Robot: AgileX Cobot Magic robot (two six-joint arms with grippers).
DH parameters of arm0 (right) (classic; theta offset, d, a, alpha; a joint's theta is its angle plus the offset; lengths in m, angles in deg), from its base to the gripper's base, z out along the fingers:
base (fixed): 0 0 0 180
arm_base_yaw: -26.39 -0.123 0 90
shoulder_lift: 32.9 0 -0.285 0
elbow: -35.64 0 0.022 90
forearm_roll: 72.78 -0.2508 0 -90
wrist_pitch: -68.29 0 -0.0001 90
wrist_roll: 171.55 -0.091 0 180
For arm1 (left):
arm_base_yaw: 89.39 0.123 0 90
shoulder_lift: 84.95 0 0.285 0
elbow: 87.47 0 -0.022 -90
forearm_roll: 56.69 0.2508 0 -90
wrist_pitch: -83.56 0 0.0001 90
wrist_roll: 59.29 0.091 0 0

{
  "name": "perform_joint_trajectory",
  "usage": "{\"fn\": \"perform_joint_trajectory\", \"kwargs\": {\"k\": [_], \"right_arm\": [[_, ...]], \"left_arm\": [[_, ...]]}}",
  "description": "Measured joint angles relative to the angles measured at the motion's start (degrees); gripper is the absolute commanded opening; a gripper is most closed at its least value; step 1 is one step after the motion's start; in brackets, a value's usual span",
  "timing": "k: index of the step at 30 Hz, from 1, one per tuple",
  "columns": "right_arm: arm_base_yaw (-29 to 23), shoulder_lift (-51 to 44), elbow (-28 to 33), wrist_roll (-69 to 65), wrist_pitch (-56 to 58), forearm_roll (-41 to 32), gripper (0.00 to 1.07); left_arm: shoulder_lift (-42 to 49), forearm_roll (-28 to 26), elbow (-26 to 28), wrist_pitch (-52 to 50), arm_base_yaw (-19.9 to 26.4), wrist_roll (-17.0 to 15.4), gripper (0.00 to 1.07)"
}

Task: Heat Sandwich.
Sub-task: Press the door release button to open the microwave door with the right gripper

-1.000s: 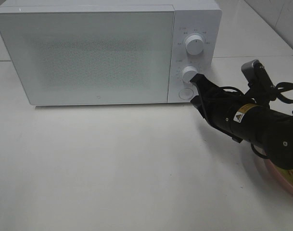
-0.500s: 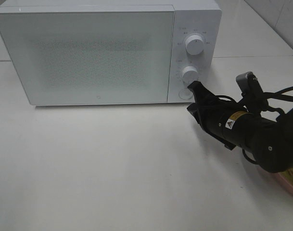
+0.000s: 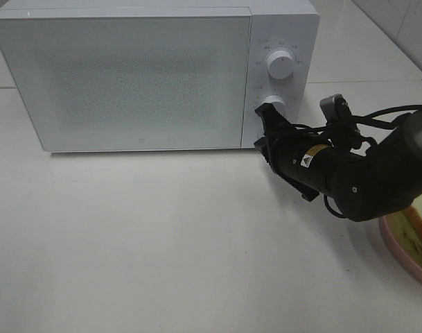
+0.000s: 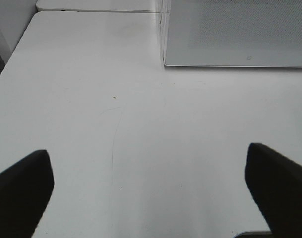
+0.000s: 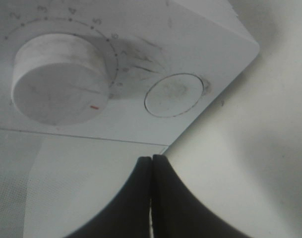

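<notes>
The sandwich [image 3: 417,234], pale bread with a yellow filling, lies on a pink plate [image 3: 396,254] at the right edge of the table, partly cut off by the frame. My right gripper [image 3: 264,129] is shut and empty. Its tips are at the microwave's [image 3: 127,76] control panel, just below the lower knob [image 3: 272,106]. In the right wrist view the shut fingertips [image 5: 151,166] sit close to the round button [image 5: 174,95] and the lower knob [image 5: 56,79]. My left gripper [image 4: 151,198] is open over bare table, outside the exterior view.
The microwave door is closed. An upper knob [image 3: 280,65] sits above the lower one. The white table [image 3: 162,236] stretches in front of the microwave. The right arm and its cables lie between the microwave and the plate.
My right gripper has swung left and in toward the control panel's lower corner. The arm has come off the plate, uncovering the sandwich. The left gripper's earlier state is not shown.
</notes>
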State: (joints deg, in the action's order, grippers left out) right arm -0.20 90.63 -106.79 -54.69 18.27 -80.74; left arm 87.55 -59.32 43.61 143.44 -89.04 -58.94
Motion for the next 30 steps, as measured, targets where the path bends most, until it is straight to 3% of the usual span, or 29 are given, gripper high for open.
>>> {"fn": "perform_joint_trajectory", "kwargs": {"k": [30], "right_arm": [[3.5, 6.88, -7.51, 0.69, 0.57, -1.72, 0.0]], "left_arm": [[0.0, 0.0, 0.0, 0.0, 0.0, 0.0, 0.98]]}}
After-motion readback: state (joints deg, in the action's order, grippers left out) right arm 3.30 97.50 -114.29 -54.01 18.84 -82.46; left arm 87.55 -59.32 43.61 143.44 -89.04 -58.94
